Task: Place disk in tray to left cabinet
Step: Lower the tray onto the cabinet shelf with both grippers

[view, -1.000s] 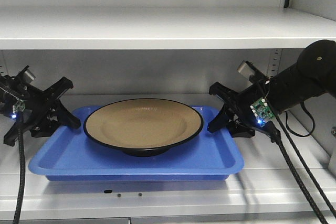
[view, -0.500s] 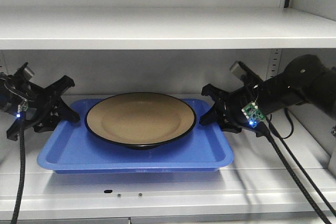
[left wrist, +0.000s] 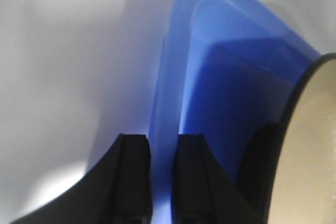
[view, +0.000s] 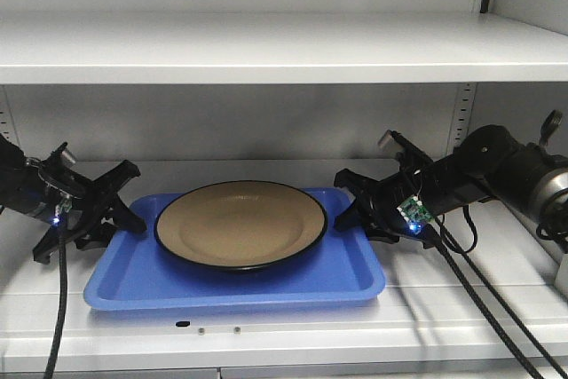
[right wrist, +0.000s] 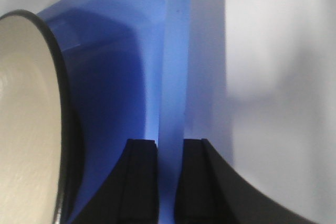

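Observation:
The tan disk [view: 241, 224] with its black rim lies in the blue tray [view: 133, 283], which sits on the lower shelf of the left cabinet [view: 266, 49]. At the tray's left end, my left gripper [view: 131, 217] is shut on the rim. My right gripper [view: 343, 213] is shut on the rim at the right end. In the left wrist view the tray's [left wrist: 210, 77] rim runs between the left gripper [left wrist: 161, 137] fingers, with the disk [left wrist: 315, 145] to the right. In the right wrist view the tray [right wrist: 121, 40] rim passes between the right gripper [right wrist: 169, 141] fingers, and the disk [right wrist: 26, 119] is at the left.
An upper shelf spans the cabinet just above both arms. Slotted uprights [view: 461, 122] stand at the back right corner. Black cables [view: 488, 299] trail from the right arm over the shelf's front, and another cable [view: 60, 308] hangs from the left arm.
The tray with the disk has moved away from the camera, deeper onto the lower shelf. Both arms went in with it, still holding its ends.

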You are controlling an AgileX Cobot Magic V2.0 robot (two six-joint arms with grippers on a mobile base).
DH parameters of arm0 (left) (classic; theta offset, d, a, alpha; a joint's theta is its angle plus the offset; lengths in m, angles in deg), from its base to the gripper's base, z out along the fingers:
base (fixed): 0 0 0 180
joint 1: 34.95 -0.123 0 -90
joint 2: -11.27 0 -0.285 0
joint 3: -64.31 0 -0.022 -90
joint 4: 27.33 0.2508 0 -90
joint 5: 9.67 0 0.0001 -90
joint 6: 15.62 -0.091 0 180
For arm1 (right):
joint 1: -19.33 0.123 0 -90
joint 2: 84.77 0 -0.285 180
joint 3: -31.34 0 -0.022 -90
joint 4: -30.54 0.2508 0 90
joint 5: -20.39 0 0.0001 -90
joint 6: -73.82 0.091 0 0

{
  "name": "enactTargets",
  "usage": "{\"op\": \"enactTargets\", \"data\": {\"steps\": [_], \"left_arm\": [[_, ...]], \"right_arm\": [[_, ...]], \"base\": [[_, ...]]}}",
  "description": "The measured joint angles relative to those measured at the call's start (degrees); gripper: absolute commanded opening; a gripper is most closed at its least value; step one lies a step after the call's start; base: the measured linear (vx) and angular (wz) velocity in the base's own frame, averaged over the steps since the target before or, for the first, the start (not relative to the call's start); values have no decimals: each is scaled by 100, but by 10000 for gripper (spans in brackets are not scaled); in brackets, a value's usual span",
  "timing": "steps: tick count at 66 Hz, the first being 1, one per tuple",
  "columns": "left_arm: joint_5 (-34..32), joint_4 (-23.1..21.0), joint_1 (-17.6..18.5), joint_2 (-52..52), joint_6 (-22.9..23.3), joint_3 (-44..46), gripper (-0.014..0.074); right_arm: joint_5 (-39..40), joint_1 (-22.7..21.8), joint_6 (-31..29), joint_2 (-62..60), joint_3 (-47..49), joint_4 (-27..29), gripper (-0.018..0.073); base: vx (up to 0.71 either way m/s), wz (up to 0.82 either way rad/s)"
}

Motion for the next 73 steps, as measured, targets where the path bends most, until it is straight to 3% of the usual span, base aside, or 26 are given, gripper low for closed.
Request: {"op": "enactTargets", "data": {"steps": [15, 33, 50, 73], "left_arm": [[-176, -13, 16, -24, -342, 0, 195], [-388, 130, 21, -57, -801, 0, 416], [-487, 187, -158, -41, -838, 0, 426], [-487, 196, -185, -25, -839, 0, 426]], "right_arm": [[175, 0, -326, 11, 0, 18, 285], [476, -66, -351, 11, 0, -39, 296], [593, -170, -363, -83, 11, -449, 296], [489, -170, -363, -83, 17, -478, 296]], "base": [[0, 0], [0, 0], [0, 0], [0, 0]]}}
